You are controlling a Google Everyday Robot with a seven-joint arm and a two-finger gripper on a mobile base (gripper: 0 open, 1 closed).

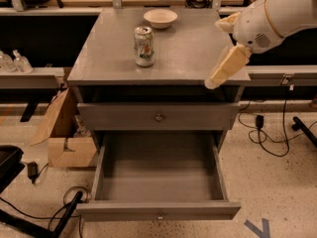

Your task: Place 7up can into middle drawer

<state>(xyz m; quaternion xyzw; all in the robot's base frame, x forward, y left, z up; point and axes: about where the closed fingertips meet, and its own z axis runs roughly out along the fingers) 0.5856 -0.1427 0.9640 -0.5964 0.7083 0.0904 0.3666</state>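
The 7up can (144,45) stands upright on the grey cabinet top (188,53), left of centre. The middle drawer (158,172) is pulled fully open below, a deep grey tray with nothing in it and a small knob on its front panel (159,215). My gripper (215,54) hangs from the white arm at the upper right, over the cabinet top's right edge, well to the right of the can. Its cream fingers (227,66) are spread apart and hold nothing.
A white bowl (160,18) sits at the back of the cabinet top. A closed grey drawer front with a knob (158,116) is above the open drawer. A cardboard box (64,143) stands left of the cabinet. Cables lie on the floor on both sides.
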